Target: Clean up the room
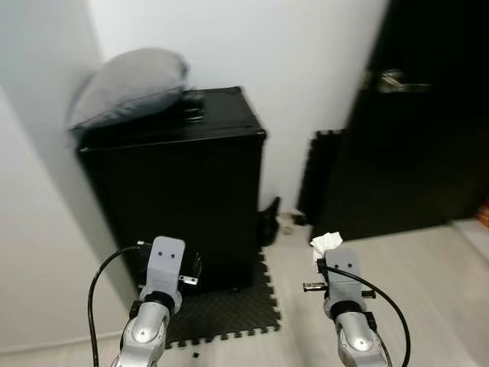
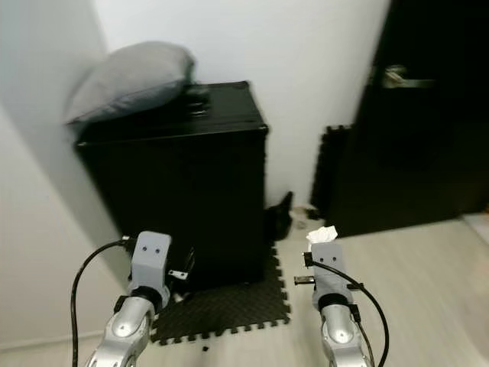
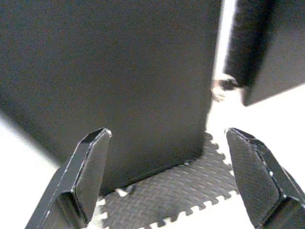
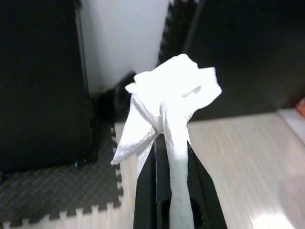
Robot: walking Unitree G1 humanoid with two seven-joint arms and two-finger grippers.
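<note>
no text, label, brand, number or sign can be read anywhere here. the black cabinet (image 1: 183, 191), the dark door (image 1: 428, 115) and the white tissue (image 4: 167, 109) bear no lettering that can be made out.

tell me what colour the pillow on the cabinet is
Grey; the pillow shows best in the left eye view.

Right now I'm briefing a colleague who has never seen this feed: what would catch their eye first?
The crumpled white tissue pinched in the right pincer, held up over the pale floor. Next, the tall black cabinet in the corner ahead, with a grey pillow on top. The left pincer is open before it.
</note>
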